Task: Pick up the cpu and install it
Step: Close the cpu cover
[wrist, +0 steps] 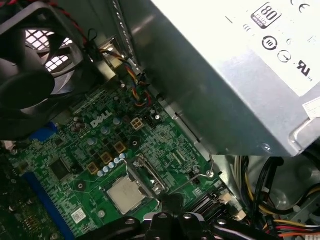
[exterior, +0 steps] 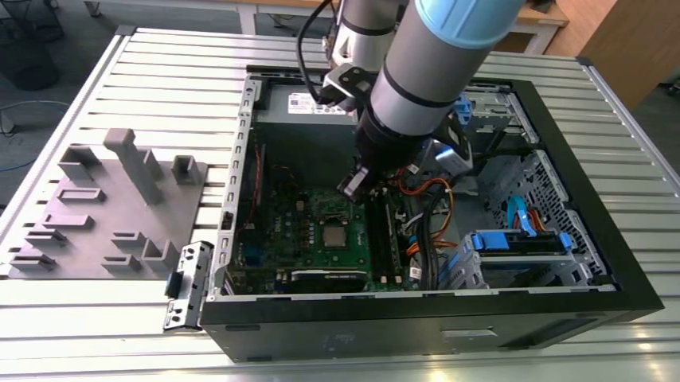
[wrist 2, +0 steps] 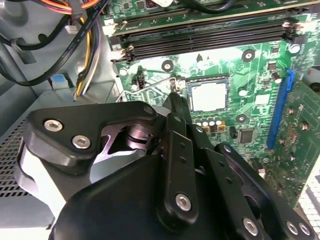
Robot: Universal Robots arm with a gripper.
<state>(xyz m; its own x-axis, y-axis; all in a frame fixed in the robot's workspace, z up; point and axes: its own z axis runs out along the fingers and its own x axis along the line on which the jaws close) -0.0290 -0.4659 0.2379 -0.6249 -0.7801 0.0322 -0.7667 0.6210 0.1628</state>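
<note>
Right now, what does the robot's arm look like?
The arm is a thick silver-grey tube with a light blue cap and black bands at its joints. A black cable loops beside it. In the second wrist view, the gripper is black metal, made of flat linked bars held by shiny round screws.

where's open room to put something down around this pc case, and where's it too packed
Free: the slatted table beyond the grey fixture block, and the strip along the case's near wall. Crowded: inside the case, where the arm hangs over the motherboard beside the cpu, with cables alongside.
</note>
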